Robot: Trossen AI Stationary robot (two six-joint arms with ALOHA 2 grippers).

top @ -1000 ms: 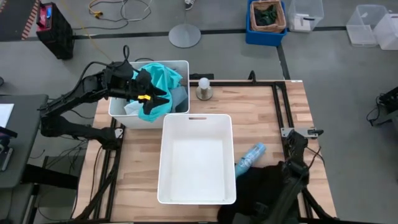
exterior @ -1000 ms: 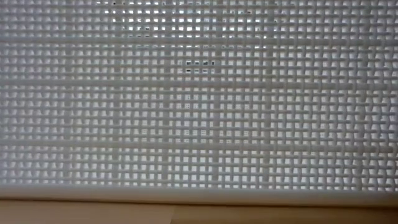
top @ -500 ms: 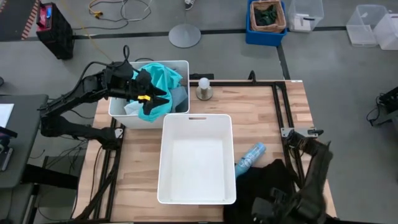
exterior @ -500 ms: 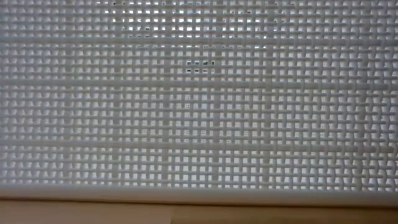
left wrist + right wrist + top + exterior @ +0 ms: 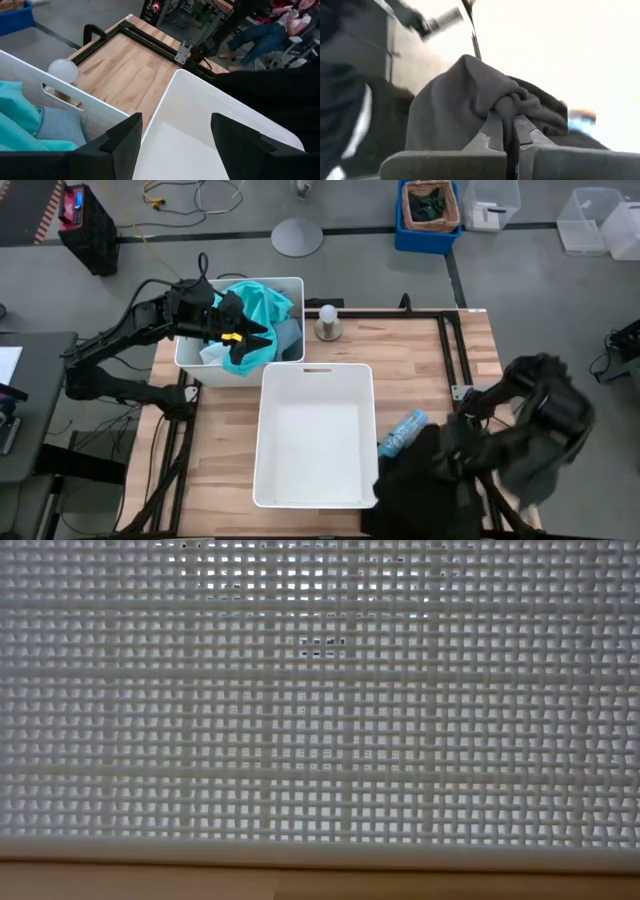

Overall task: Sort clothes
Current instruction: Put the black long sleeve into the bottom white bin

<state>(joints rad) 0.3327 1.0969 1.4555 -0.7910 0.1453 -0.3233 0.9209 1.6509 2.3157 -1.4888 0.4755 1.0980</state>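
2 white bins sit on the wooden table: a smaller bin at the far left corner and a larger bin in the middle, its far rim just beside the smaller one's near corner. The smaller bin holds a teal garment bunched over a light-blue garment, filling most of it up to the rim. The left gripper hovers over that bin's middle-to-right part, above the teal cloth, and in the left wrist view its fingers stand wide apart with nothing between them. The larger bin shows only its bare white floor. Between its right wall and the table's right edge, a small blue bottle lies on its side, just beside the bin's wall. Near it, at the table's near right corner, a black garment is heaped, spilling to the near edge and touching the larger bin's near right corner. The right gripper is raised over the black garment heap, on the larger bin's side of the black frame rail; in the right wrist view its fingers are pinched narrow on a bunched fold of the black garment, which drapes down from them. The far right stretch of the table is bare wood. A white knob stands on the far edge beside the smaller bin. The low view shows only the mesh wall of a bin.
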